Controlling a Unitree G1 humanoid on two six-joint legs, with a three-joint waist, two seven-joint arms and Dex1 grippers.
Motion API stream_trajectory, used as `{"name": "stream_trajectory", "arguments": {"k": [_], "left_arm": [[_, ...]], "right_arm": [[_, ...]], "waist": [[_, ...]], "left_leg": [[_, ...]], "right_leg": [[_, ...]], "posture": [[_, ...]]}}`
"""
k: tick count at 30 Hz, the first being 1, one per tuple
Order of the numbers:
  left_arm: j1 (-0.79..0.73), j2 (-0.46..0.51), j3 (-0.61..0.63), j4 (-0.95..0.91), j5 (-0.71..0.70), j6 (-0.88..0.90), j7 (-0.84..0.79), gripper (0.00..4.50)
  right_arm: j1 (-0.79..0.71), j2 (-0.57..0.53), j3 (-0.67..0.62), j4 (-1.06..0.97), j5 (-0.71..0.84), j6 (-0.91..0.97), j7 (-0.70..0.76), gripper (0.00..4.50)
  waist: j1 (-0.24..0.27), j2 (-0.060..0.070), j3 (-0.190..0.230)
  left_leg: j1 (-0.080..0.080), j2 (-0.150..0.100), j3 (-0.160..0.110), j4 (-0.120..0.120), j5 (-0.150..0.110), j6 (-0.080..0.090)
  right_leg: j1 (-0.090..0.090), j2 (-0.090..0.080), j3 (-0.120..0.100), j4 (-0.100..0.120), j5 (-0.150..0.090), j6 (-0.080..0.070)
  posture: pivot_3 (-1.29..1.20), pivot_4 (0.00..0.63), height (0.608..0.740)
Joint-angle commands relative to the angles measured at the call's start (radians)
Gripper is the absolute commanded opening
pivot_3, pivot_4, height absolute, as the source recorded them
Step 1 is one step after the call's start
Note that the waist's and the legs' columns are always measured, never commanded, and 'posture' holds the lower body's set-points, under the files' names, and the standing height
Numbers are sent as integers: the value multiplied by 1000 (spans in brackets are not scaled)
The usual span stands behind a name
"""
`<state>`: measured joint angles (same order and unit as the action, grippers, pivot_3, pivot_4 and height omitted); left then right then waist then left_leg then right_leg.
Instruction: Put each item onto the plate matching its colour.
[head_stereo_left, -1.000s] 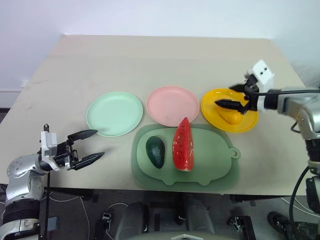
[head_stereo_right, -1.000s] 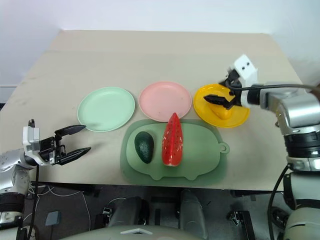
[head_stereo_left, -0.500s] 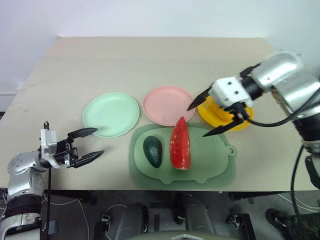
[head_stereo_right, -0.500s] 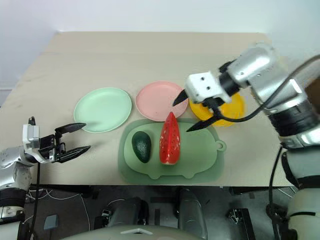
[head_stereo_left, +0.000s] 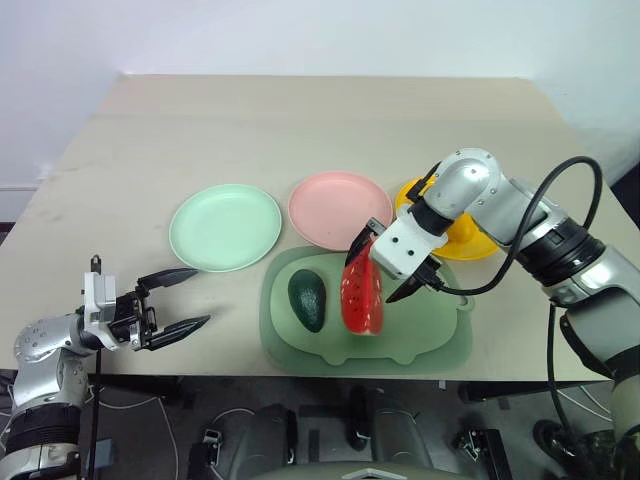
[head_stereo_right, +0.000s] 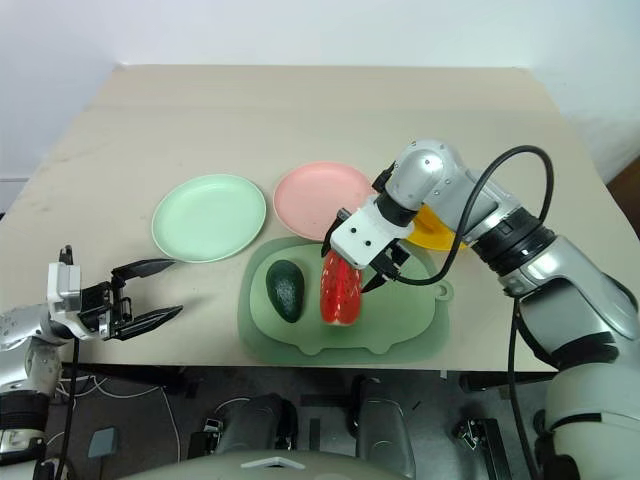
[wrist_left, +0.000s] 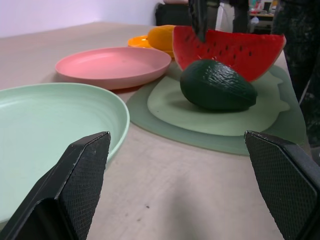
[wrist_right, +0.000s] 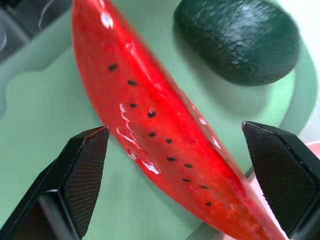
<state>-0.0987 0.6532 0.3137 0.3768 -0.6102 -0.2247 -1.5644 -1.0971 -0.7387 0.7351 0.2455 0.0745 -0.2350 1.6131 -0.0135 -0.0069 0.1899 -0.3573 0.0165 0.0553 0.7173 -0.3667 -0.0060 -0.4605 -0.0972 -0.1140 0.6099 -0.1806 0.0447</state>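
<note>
Watermelon wedge (head_stereo_left: 361, 295): lies on green mat (head_stereo_left: 440, 340), beside avocado (head_stereo_left: 308, 300); pink plate (head_stereo_left: 340, 209) just behind.
Right gripper (head_stereo_left: 393, 275): fingers spread, straddling wedge's far end, apparently lining up a grasp.
Mango (head_stereo_left: 462, 232): on yellow plate (head_stereo_left: 482, 247).
Left gripper (head_stereo_left: 183, 300): fingers apart, empty, idle at worktop (head_stereo_left: 300, 130) edge.

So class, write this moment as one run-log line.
mango: on yellow plate | right gripper: open, astride watermelon on mat | avocado: on mat | left gripper: open, empty | green plate, pink plate: empty
</note>
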Motion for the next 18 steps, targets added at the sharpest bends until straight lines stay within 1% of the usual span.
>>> {"name": "stream_trajectory", "arguments": {"k": [1, 4, 8, 14, 16, 18], "left_arm": [[17, -2, 34, -40, -16, -15, 15, 4500], [28, -8, 38, -52, -16, -15, 23, 4500], [38, -12, 40, -67, -17, -13, 31, 4500], [59, -19, 43, -93, -21, -8, 45, 4500], [68, -21, 44, -104, -23, -6, 52, 4500], [72, -22, 44, -109, -23, -5, 56, 4500]], "right_arm": [[28, 32, -15, 5, -68, -58, 1, 4485], [60, 56, -10, -3, -105, -71, 1, 4485], [70, 105, -13, 52, -167, -106, 0, 4485], [95, 143, -15, 117, -224, -129, -9, 4485], [103, 146, -15, 133, -234, -124, -9, 4196], [107, 140, -15, 135, -231, -122, -2, 3809]], "waist": [[0, 0, 0], [1, 0, 0], [0, 0, 0], [0, -1, -1], [-1, -1, -1], [-1, -1, -1]], "left_leg": [[0, 0, 0, 0, 0, 0], [0, 0, 0, 0, 0, -1], [0, 0, 0, 1, 0, -1], [1, 0, 0, 1, 0, -1], [1, 0, 0, 1, 0, -1], [3, 0, 0, 1, -2, 3]], "right_leg": [[0, 0, 0, 1, 0, 0], [0, 0, 0, 1, 0, 0], [0, 0, 0, 2, 0, 0], [0, 0, 0, 2, 0, 0], [1, 0, 0, 2, 0, 0], [2, 0, 0, 2, 0, -1]], "posture": [[0, 150, 736], [0, 150, 736], [0, 150, 736], [0, 150, 736], [0, 150, 736], [0, 150, 736]]}}
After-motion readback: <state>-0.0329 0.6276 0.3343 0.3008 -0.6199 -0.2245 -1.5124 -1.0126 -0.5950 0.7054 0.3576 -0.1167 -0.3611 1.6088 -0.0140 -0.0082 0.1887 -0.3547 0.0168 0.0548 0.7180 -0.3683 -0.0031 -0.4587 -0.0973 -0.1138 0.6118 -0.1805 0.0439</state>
